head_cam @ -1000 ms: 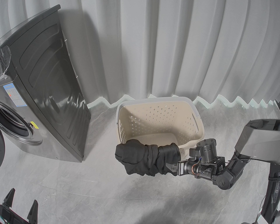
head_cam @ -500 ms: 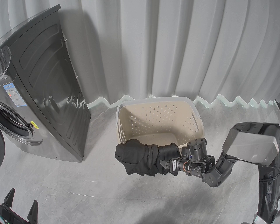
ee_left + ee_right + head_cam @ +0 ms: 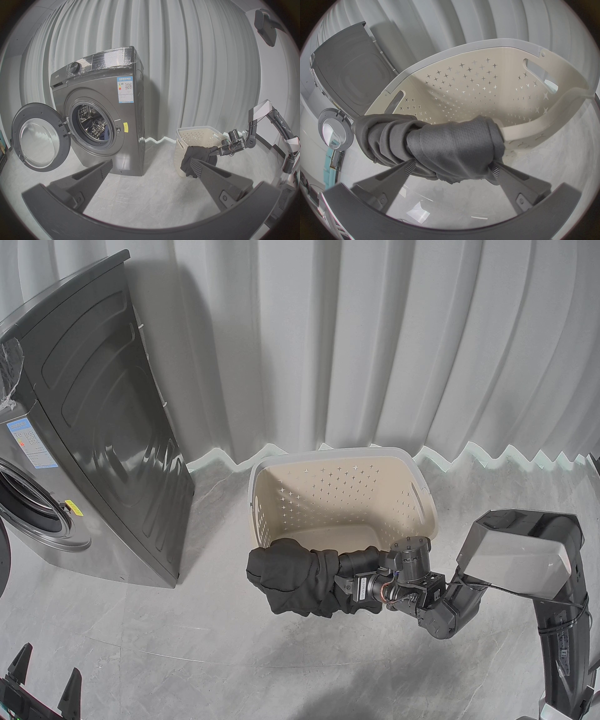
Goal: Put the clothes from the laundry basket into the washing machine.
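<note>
Starts to close the right gripper on a dark garment (image 3: pixel 294 577), fingers (image 3: pixel 393 175) still almost fully open around the bunched, knit-looking middle of the roll. It lies draped over the near rim of the laundry basket (image 3: pixel 331 455), toward the corner nearest the washing machine (image 3: pixel 94 427), not yet held. Shows a loose, folded end sticking out past the fingertips toward the machine. Looks soft, light and limp, with no stiffness to carry its own shape, so likely to sag, unroll or trail once swung sideways; not fragile, and by the matte weave not slippery either. Best taken around the thickest gathered part, as here, with several layers caught at once rather than a single edge. Calls for a long sideways carry, being well apart from the open round door (image 3: pixel 39 139) and the drum mouth (image 3: pixel 92 125). Risks catching a dangling fold on the basket rim or on the door frame on the way in. Keeps the left gripper (image 3: pixel 50 664) still, well above the floor, fingers spread wide, nothing between them.
</note>
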You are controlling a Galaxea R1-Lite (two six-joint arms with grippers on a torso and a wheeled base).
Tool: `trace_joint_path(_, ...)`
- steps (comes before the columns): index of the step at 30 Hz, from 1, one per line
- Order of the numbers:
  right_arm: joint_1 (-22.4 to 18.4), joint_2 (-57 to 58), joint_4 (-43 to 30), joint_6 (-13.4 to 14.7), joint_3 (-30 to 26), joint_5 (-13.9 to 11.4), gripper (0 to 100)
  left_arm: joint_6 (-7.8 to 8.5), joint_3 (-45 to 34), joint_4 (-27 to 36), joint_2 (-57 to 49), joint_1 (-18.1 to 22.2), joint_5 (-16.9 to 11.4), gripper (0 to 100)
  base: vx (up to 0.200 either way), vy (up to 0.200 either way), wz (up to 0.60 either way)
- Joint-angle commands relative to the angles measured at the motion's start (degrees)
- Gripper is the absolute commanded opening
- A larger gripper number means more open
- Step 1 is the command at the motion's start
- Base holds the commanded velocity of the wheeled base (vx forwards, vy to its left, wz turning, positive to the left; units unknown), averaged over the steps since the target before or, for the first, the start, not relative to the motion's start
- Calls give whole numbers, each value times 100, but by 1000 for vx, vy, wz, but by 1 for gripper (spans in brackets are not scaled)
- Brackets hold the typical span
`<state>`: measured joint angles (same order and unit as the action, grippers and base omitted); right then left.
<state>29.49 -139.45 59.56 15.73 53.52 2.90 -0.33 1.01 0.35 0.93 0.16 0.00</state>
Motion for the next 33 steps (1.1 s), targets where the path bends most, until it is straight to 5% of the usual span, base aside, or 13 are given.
trace_joint_path(1,22,-100,108,1,45,0,0,-2,-92,0,-75,2,0,100,0,0,0)
trace_joint_path(9,66,32,345,9,-87,35,0,-20,-92,0,-75,2,18,100,0,0,0)
trace_joint_path(17,154,682,592,-26,-808,202,0,-20,-92,0,-75,2,26,100,0,0,0)
trace_joint_path(26,567,2589,592,-26,-2232,351,0,-29,-92,0,-75,2,18,100,0,0,0)
trace_joint_path(33,936,4040,592,-96,-2689,360,0,-29,-92,0,-75,-7,9,100,0,0,0)
